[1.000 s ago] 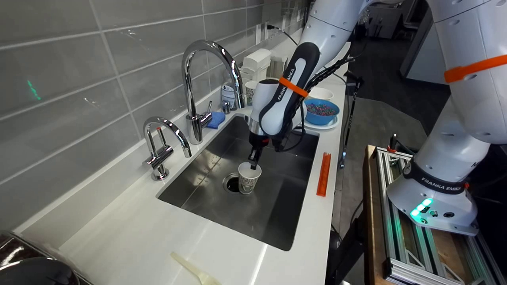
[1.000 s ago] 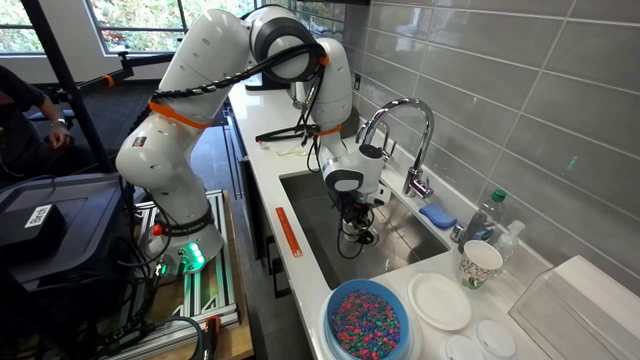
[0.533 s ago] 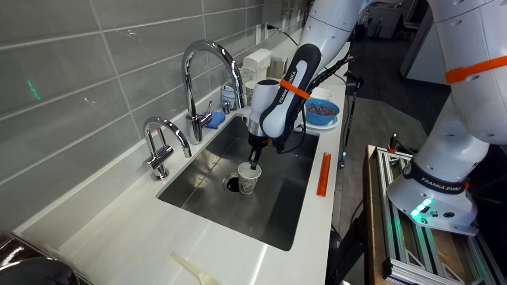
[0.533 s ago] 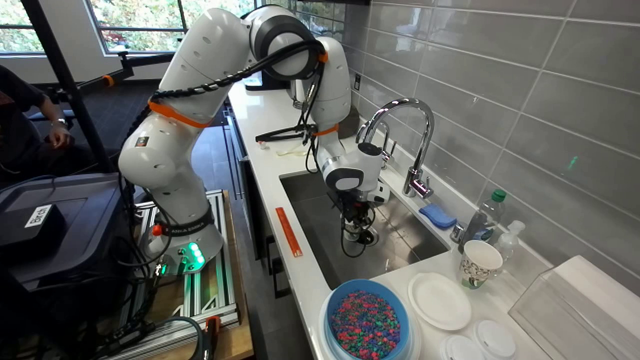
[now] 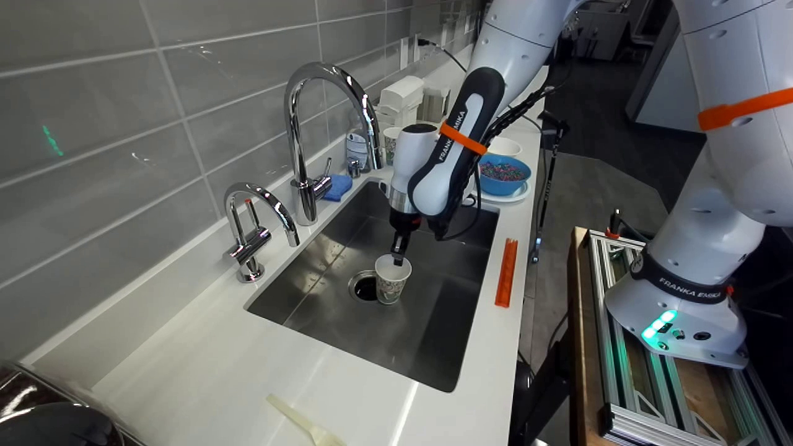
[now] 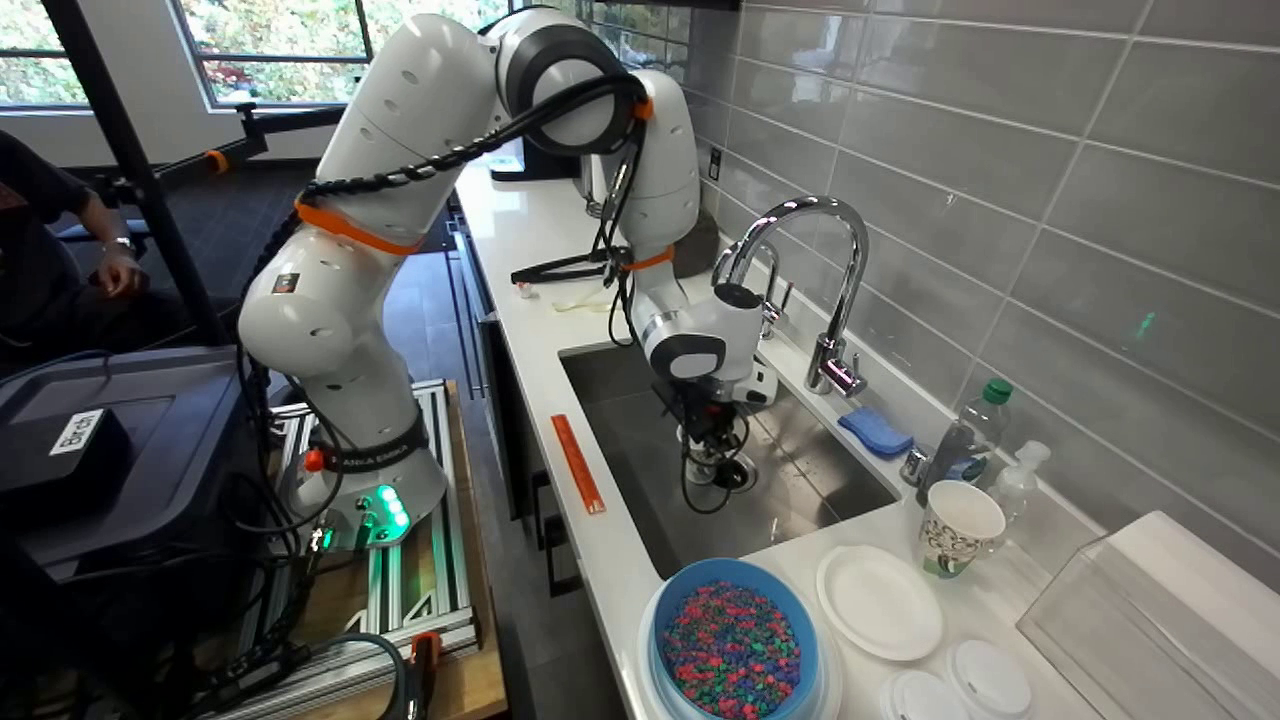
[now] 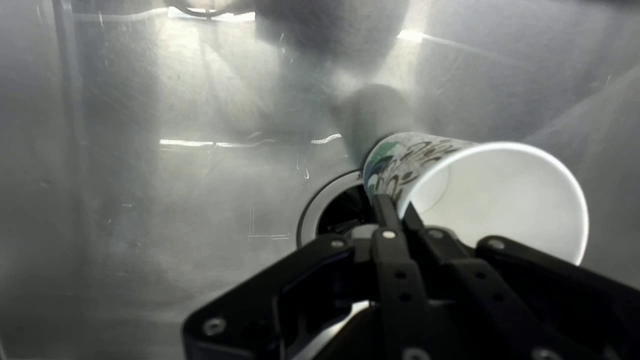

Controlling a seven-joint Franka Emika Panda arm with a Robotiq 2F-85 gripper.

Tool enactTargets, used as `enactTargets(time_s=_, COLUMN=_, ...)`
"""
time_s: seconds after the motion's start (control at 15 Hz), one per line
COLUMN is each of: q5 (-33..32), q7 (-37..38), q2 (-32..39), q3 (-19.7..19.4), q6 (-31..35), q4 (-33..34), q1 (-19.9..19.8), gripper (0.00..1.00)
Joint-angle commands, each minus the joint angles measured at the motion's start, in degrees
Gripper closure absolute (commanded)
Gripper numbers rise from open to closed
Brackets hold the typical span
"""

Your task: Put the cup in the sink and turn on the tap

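Observation:
The cup [image 5: 391, 286], whitish with a dark leafy pattern, is upright or slightly tilted inside the steel sink [image 5: 433, 303], beside the drain. Whether its base touches the floor I cannot tell. My gripper [image 5: 398, 260] is shut on the cup's rim. In the wrist view one finger of the gripper [image 7: 398, 202] is outside the cup [image 7: 505, 195] and one inside. In an exterior view the gripper [image 6: 712, 440] mostly hides the cup. The tall gooseneck tap [image 5: 298, 155] stands behind the basin; it also shows as the tap [image 6: 858, 255] beyond the arm.
A shorter chrome tap [image 5: 251, 244] stands beside the tall one. A blue sponge [image 5: 337, 188] lies by the tap base. An orange strip [image 5: 507, 272] lies on the front counter. A blue bowl [image 5: 505, 186], a plate [image 6: 880, 605], another paper cup [image 6: 958, 530] and a bottle [image 6: 968, 430] stand past the sink.
In an exterior view the gripper and cup have shifted together very slightly to the right, away from the drain, within the last half second. The tap has not moved.

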Motion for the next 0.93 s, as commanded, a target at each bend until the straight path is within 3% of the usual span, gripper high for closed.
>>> enactTargets(time_s=0.0, q5=-1.67, q7=1.29, q2=-1.07, q3=-1.53, q6=-3.45, q4=-0.92, q1=1.25, gripper=0.99)
enactTargets(time_s=0.67, q5=-0.85, q7=0.7, q2=-1.07, q3=-0.29, q6=-4.68, q4=-0.56, q1=1.32, gripper=0.99)
enactTargets(time_s=0.73, q5=-0.92, q7=0.9, q2=-0.99, q3=-0.44, q6=-4.69, q4=-0.52, q1=1.61, gripper=0.93)
enactTargets(time_s=0.8, q5=-0.88, q7=0.84, q2=-0.89, q3=-0.29, q6=-4.8, q4=-0.47, q1=1.57, gripper=0.71)
enactTargets(time_s=0.87, q5=-0.88, q7=0.85, q2=-0.8, q3=-0.22, q6=-4.76, q4=-0.5, q1=1.64, gripper=0.68)
